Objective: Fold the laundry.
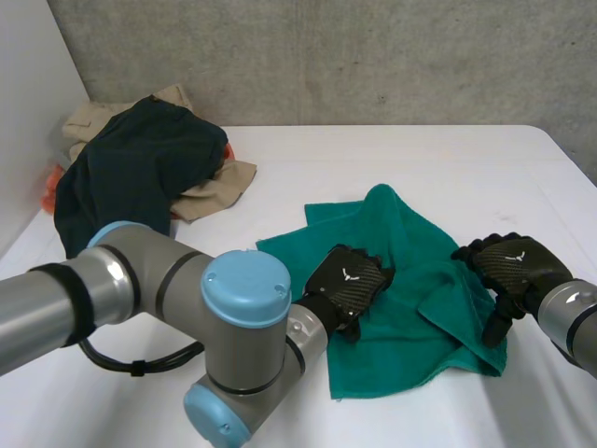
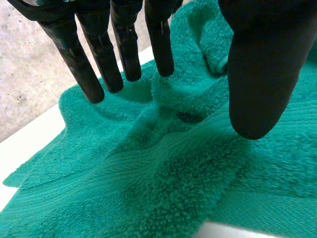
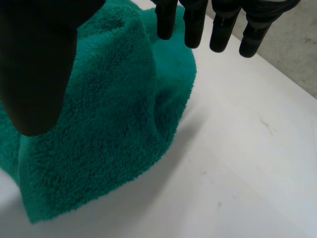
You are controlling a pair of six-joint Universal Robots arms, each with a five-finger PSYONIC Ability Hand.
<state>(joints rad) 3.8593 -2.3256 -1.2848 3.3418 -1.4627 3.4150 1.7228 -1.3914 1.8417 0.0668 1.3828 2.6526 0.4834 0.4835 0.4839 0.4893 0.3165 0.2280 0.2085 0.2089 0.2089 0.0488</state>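
Towel [image 1: 401, 280], green and rumpled, lies spread on the white surface [image 1: 373, 159], well apart from the heap of clothes [image 1: 140, 168] at the far left corner. From above, the left hand [image 1: 347, 278] rests on the towel's middle and the right hand [image 1: 511, 266] sits at its right edge. From where I stand the cloth looks neither flat nor square, so a fold started now would likely come out crooked, with the humps trapped inside.

Along the left palm, the fingers [image 2: 126, 44] are straight and spread, their tips down on the towel [image 2: 163, 183]. The thumb [image 2: 262, 64] stands well apart from them, and a bunched ridge of cloth lies between. Nothing is pinched. If they close here they may gather only that ridge and drag the middle into a lump rather than lifting an edge.

Along the right palm, the fingers [image 3: 193, 25] are straight and wide of the thumb [image 3: 39, 59], holding nothing. The thumb hangs over the towel [image 3: 114, 124], while the fingertips reach past its edge above bare surface [image 3: 237, 163]. Closing from there could miss the thick edge, or catch just one layer and let the rest slide off.
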